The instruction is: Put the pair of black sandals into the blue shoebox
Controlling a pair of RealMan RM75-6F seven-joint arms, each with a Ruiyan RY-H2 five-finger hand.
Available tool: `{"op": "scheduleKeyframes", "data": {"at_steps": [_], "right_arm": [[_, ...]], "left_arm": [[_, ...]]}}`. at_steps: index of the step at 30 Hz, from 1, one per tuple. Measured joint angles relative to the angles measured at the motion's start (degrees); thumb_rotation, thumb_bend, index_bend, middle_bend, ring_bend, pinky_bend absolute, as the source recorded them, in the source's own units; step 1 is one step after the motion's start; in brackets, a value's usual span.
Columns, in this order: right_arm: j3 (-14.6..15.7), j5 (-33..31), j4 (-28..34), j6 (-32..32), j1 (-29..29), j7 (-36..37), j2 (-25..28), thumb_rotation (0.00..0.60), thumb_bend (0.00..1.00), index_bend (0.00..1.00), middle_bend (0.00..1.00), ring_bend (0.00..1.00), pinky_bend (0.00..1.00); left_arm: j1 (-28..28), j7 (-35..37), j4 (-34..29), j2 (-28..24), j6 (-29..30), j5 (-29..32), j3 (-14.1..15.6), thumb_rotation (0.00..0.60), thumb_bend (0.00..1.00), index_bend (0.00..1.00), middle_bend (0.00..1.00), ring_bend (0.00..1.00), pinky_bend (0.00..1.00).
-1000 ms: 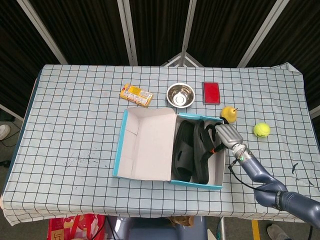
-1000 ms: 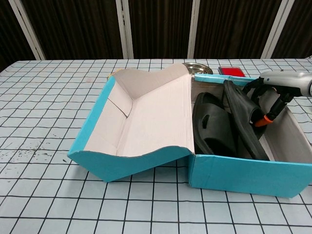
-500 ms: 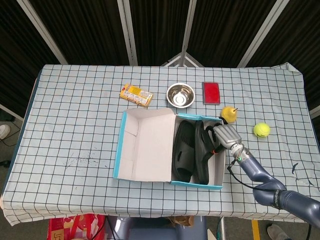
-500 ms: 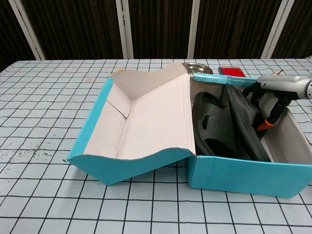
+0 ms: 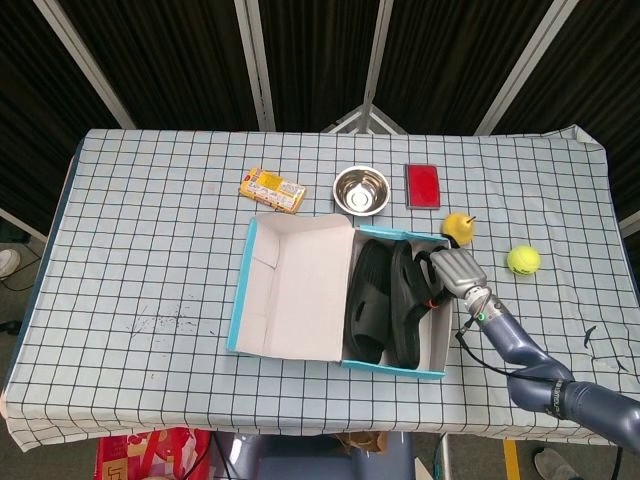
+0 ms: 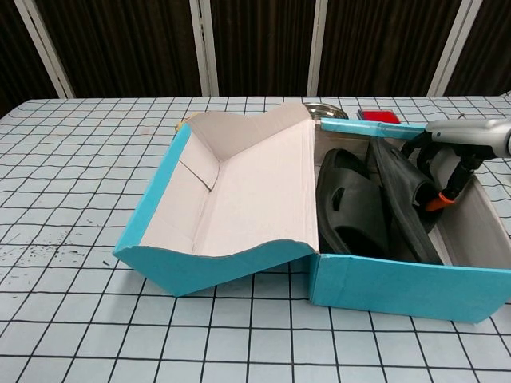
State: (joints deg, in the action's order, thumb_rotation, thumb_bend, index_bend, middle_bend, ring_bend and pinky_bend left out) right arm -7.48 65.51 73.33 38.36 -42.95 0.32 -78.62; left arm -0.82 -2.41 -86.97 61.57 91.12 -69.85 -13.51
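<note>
Near the front edge of the checked table (image 5: 150,220), the blue shoebox (image 5: 340,292) sits open, its lid flapped out to the left. Both black sandals (image 5: 388,300) lie inside it: 1 rests flat against the lid side, the other stands tilted on its edge just beside it, toward the right wall. Over that right part of the box reaches the right hand (image 5: 447,272), its silver back level with the rim. Its dark fingers (image 6: 421,163) curl down against the tilted sandal, though whether they grip it or only touch it I cannot tell. Just beyond the box's far right corner stands a yellow pear (image 5: 458,226), with a tennis ball (image 5: 522,260) off to its right. Farther back lie a snack packet (image 5: 273,189), a steel bowl (image 5: 360,190) and a red card box (image 5: 422,186).
</note>
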Motion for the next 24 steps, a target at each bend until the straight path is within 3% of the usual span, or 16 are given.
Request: {"op": "scheduleKeyframes", "data": {"at_steps": [9,15,24], "right_arm": [[0.4,-4.6,3.4,-4.7,-1.7,-2.3,2.9,0.600,0.28,0.33,0.21,0.01,0.00],[0.6,-6.3,4.8,-5.6,-2.5,-3.2,3.7,0.600,0.16,0.23,0.14,0.00,0.00],[1.2,-8.6,5.8,-5.7,-3.6,-5.8,4.7,0.600,0.07,0.06,0.08,0.00,0.00]], "left_arm": [[0.0,0.2,0.0,-0.1,-0.1,0.0,0.0,0.600,0.50,0.16,0.03,0.00,0.10],[0.0,0.4,0.1,-0.1,-0.1,0.0,0.0,0.600,0.50,0.16,0.03,0.00,0.10],[0.0,0.5,0.1,-0.1,-0.3,0.0,0.0,0.600,0.50,0.16,0.03,0.00,0.10]]}}
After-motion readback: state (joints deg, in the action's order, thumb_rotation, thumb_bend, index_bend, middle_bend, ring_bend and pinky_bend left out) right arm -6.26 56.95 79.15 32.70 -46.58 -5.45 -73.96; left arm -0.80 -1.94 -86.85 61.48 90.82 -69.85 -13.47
